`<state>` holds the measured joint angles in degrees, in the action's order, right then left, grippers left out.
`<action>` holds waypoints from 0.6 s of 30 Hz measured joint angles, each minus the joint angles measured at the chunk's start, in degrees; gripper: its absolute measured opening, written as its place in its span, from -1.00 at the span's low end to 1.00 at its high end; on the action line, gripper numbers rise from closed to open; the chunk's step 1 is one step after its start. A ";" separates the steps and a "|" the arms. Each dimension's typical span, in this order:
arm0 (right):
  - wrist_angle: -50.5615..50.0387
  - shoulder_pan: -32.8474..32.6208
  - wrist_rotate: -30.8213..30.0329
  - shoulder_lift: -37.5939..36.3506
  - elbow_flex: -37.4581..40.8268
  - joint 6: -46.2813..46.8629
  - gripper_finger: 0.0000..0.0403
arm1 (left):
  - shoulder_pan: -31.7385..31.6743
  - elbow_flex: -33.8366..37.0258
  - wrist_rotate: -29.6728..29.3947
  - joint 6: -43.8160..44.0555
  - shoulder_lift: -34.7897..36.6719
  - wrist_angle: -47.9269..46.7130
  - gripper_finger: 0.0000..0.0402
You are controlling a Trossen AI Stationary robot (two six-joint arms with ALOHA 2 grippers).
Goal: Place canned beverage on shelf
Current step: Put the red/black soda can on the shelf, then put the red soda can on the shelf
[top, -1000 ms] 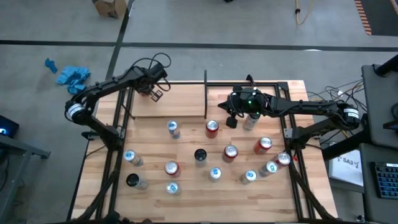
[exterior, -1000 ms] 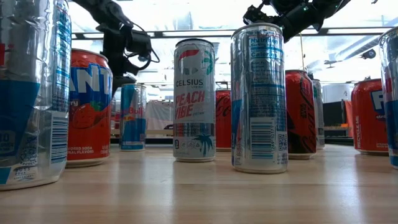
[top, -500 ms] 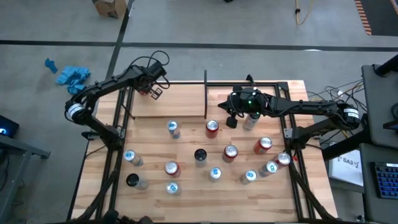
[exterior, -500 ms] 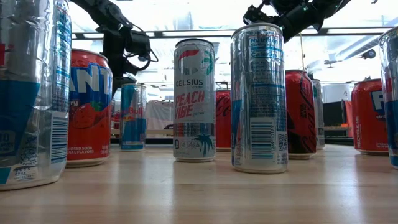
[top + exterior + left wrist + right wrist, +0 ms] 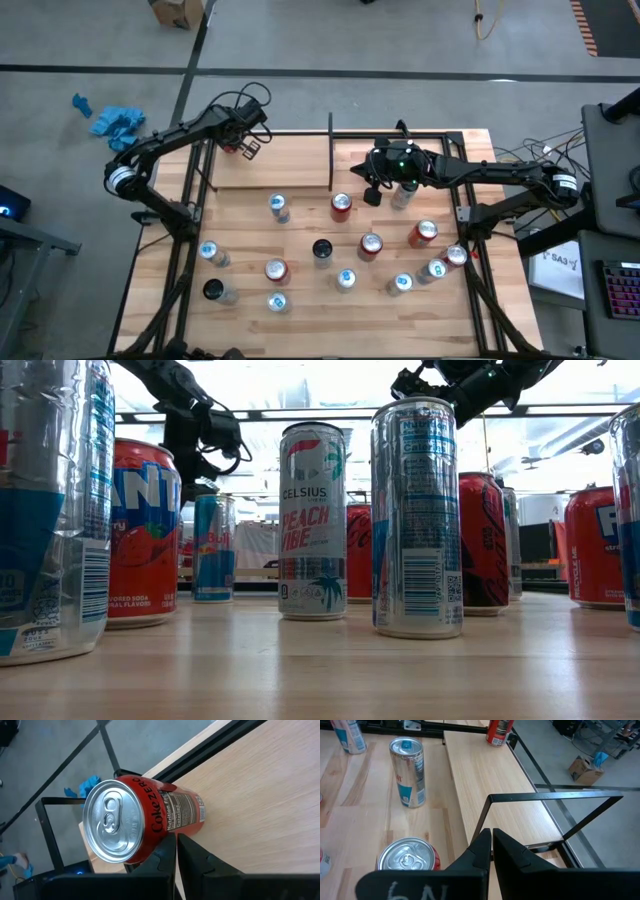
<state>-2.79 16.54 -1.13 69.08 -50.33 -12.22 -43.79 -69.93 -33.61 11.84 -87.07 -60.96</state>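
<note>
A red Coke Zero can [image 5: 145, 822] stands upright on its base at the far left corner of the shelf [image 5: 285, 160], a light plank floor inside a thin black frame. In the high view the can [image 5: 232, 147] shows just left of my left gripper [image 5: 251, 150]. That gripper [image 5: 176, 841] is shut, its tips right beside the can's lower side. My right gripper [image 5: 373, 196] hangs shut above the table, right of the frame's divider, with nothing in it [image 5: 491, 834]. My left gripper has its shut fingertips [image 5: 169, 847] right at the can's lower side wall [image 5: 172, 827], slanting down from the table's left. Whether they touch the can, I cannot tell. The can stands upright on the plank.
Several cans stand on the table's near half, among them a red one [image 5: 341, 205] and a silver one [image 5: 278, 207]. In the right wrist view a red can top [image 5: 407, 859] lies below the fingers and a silver-blue can [image 5: 408, 772] beyond. The black divider bar [image 5: 330, 150] splits the frame.
</note>
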 joint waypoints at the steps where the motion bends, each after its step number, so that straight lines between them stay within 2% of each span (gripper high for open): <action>1: 0.00 0.00 0.00 0.00 0.00 0.01 -0.96 | 0.01 0.00 0.00 0.34 0.00 -0.05 -1.00; 11: 0.00 0.00 0.00 0.00 0.00 -0.25 -0.96 | 0.63 -0.14 -0.07 1.18 0.21 -0.54 -1.00; 18: 0.89 0.01 -0.42 0.00 0.00 2.28 -0.96 | 6.58 -0.50 -1.40 0.82 5.08 -0.67 -1.00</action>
<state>-1.89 16.55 -1.54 69.08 -50.33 -9.94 -37.21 -70.43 -35.01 12.65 -81.99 -61.63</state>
